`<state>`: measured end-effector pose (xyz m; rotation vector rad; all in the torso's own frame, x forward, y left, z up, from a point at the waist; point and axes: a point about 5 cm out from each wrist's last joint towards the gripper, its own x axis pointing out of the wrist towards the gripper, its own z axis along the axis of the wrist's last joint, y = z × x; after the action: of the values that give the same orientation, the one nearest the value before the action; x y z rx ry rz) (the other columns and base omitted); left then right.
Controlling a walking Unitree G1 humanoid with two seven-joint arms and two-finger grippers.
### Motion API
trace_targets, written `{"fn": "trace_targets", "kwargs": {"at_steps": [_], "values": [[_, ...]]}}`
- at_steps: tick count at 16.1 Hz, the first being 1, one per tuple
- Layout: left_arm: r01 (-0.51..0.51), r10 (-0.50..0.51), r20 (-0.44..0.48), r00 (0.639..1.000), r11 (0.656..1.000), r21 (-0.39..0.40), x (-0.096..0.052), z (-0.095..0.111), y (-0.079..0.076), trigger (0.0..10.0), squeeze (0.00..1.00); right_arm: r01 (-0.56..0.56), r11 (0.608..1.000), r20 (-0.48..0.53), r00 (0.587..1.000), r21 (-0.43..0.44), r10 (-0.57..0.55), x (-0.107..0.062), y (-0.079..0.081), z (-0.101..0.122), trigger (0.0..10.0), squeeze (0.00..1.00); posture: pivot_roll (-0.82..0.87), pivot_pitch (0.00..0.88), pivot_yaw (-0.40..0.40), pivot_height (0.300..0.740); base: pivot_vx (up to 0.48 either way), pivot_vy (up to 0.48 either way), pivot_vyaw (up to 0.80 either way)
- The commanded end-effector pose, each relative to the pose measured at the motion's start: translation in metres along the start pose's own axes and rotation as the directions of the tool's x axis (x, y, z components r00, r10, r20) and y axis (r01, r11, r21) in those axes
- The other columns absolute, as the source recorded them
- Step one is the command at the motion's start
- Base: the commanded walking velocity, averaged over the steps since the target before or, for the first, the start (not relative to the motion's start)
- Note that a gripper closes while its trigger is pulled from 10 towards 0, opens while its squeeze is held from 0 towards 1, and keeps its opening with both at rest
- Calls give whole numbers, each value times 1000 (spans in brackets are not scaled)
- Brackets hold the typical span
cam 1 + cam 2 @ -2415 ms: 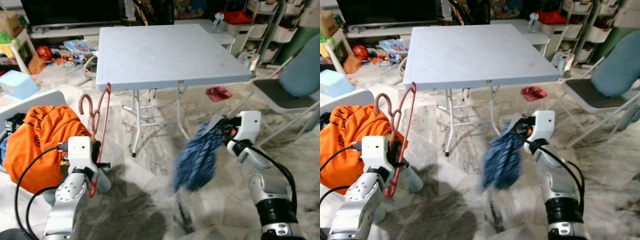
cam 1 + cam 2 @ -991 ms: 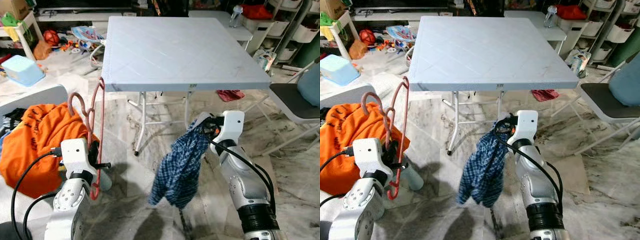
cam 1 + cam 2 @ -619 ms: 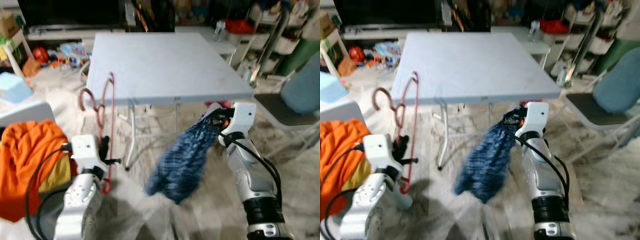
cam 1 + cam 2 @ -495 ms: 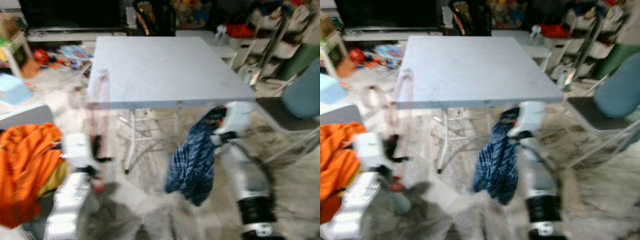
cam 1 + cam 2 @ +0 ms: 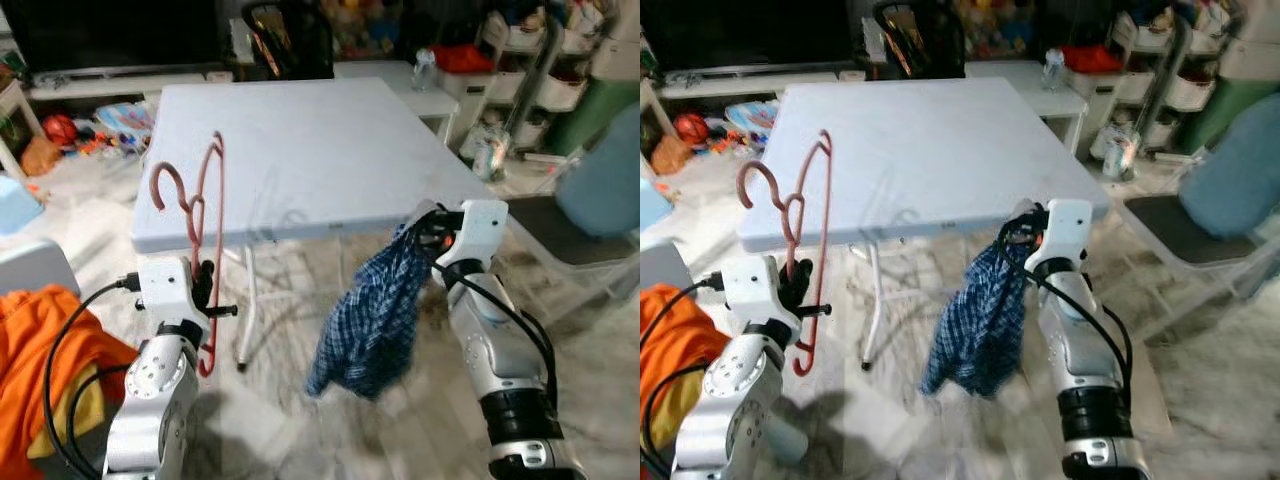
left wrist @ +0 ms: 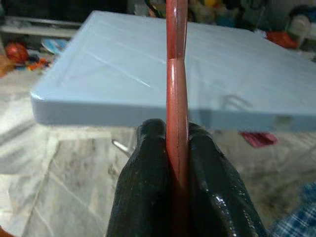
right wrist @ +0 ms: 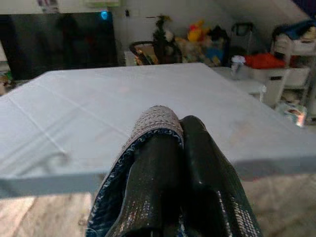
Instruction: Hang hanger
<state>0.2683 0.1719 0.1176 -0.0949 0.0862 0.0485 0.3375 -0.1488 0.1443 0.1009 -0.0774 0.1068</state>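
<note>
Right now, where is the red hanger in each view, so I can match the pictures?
Left eye view: red hanger, upright in the left claw, lower left.
Right eye view: same place, before the table's near edge.
Left wrist view: centre, pinched.
Right wrist view: cannot see it.
Shared landmark: grey table.

We saw a pale blue-grey folding desk (image 5: 300, 150) on white metal legs (image 5: 246, 310), its square top bare apart from faint diagonal lines. It stood on a marbled floor (image 5: 280, 420). Around it lay an orange cloth heap (image 5: 45, 350) on a pale chair near the desk's left side, toys (image 5: 95, 125) behind its far left corner, and a red rag (image 6: 259, 139) beyond the legs.
</note>
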Motion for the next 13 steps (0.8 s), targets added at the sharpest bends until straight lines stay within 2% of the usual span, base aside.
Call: {"fn": "trace_targets", "kwargs": {"at_steps": [1, 5, 9, 13], "values": [[-19, 18, 8, 1000, 1000, 11, 2, 4, 4, 10000, 0, -19, 1000, 16, 1000, 6, 19, 5, 7, 4, 10000, 0, 12, 0, -56, 740, 461, 0, 0], [-7, 7, 15, 1000, 1000, 22, 4, 7, 2, 10000, 0, -68, 998, 51, 996, 11, 67, 7, 14, 10, 10000, 0, 10, 0, -47, 740, 461, 0, 0], [-6, 5, 22, 1000, 1000, 17, 6, 9, 2, 10000, 0, -74, 997, 57, 996, 13, 73, 9, 16, 11, 10000, 0, 12, 0, -49, 740, 461, 0, 517], [-5, 5, 23, 1000, 1000, 10, 5, 9, -1, 10000, 0, -83, 996, 53, 995, 10, 82, 9, 16, 10, 10000, 0, 11, 0, -50, 740, 461, 0, 0]]}}
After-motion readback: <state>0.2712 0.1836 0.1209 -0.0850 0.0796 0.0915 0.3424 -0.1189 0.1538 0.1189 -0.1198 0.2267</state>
